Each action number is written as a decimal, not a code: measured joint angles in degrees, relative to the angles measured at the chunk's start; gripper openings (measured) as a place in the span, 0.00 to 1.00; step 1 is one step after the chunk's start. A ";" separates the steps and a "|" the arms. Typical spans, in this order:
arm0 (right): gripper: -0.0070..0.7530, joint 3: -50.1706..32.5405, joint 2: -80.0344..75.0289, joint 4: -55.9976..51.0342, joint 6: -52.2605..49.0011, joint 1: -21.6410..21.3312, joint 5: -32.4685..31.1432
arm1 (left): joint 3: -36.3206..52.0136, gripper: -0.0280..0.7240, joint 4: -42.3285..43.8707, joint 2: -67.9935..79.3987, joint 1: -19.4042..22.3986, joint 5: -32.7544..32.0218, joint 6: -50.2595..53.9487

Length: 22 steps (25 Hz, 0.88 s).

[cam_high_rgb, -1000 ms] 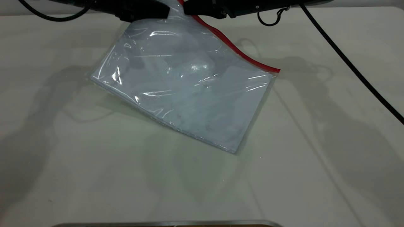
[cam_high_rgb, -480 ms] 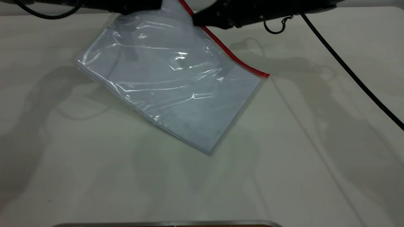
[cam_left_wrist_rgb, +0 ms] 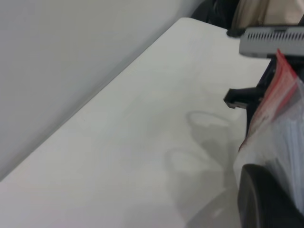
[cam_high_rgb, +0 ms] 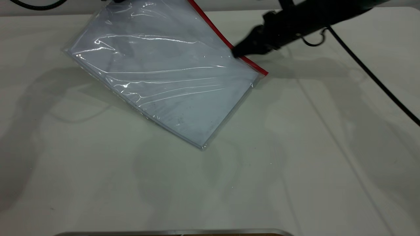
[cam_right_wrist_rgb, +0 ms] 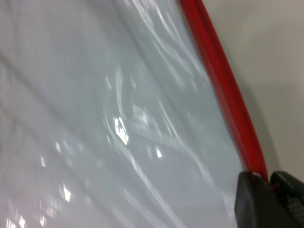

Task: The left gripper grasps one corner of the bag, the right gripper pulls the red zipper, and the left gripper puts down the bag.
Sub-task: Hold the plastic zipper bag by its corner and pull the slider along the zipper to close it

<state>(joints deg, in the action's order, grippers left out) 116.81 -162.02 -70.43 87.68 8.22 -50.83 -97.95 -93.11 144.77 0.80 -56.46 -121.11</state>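
Black right hand [cam_high_rgb: 237, 52], angled downward, grips the red zipper [cam_high_rgb: 226, 41] on the bag [cam_high_rgb: 164, 78]

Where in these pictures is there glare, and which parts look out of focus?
Exterior view: white glare streaks cross the bag; soft arm shadows lie on the table. Right wrist view: glints on the plastic, and the right gripper on the red zipper looks blurred. Left wrist view: the near dark jaw is out of focus.
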 joint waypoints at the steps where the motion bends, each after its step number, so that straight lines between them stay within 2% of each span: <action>1: 0.07 0.00 -0.01 1.61 -1.51 -0.81 -1.08 | 0.00 0.10 -0.12 -0.07 0.00 -0.05 0.00; 6: 0.08 -0.04 -0.07 6.52 -5.69 -4.54 -8.47 | 0.00 0.10 -1.02 -0.25 0.10 -0.62 0.00; 12: 0.13 -0.10 -0.17 7.90 -7.02 -6.35 -10.01 | 0.00 0.10 -0.51 -0.67 0.18 -1.59 0.00; 14: 0.21 -0.16 -0.17 9.25 -7.14 -6.48 -9.89 | -0.06 0.10 0.11 -0.85 0.36 -1.56 0.65; 19: 0.54 -0.59 0.98 10.11 -9.81 -6.30 -10.40 | -0.12 0.10 3.98 -0.96 0.39 -1.61 7.49; 22: 0.69 -0.08 4.37 9.85 -11.58 -6.23 -14.68 | -0.16 0.10 7.21 -0.82 -0.40 -1.42 13.76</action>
<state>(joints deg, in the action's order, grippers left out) 116.73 -157.65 -60.58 76.10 1.99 -65.51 -98.11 -85.89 143.95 0.40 -57.89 -107.36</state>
